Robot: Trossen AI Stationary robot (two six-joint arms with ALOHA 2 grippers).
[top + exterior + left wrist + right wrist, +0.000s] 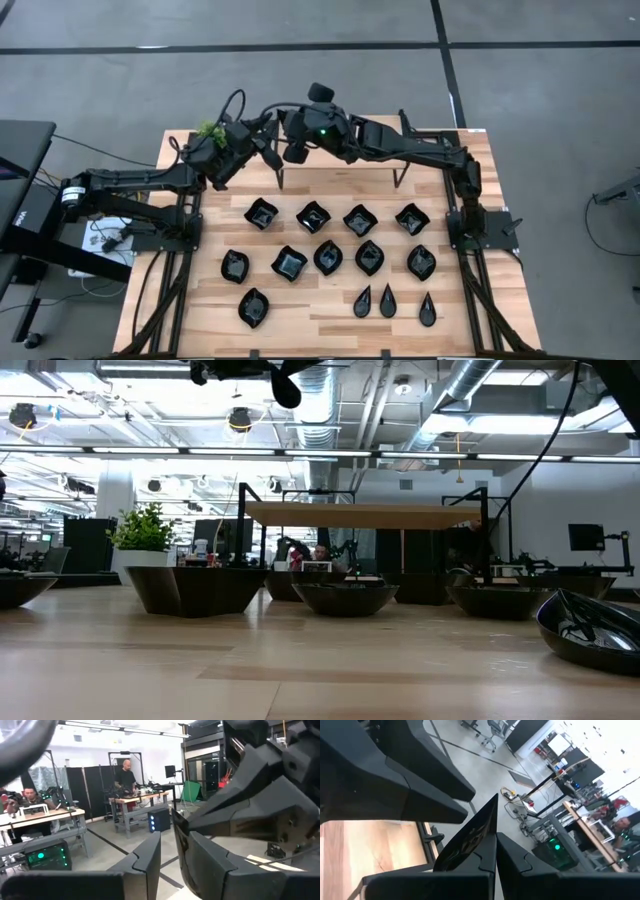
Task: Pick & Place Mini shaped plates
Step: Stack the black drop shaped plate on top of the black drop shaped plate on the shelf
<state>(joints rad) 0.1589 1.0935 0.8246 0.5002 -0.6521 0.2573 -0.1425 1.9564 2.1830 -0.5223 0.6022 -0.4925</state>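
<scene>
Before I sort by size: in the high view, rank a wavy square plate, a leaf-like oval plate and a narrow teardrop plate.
1. wavy square plate and leaf-like oval plate: they look alike, so no ranking.
2. narrow teardrop plate: clearly smallest.

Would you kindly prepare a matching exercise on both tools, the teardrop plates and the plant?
Things:
1 right tool
2 left tool
3 teardrop plates
4 potted plant

Places or states:
A top-left corner of the table in the high view
B lowest row in the high view
C shut on a glossy plate
D raised beside the potted plant

Pairs: 1-C, 2-D, 3-B, 4-A
</scene>
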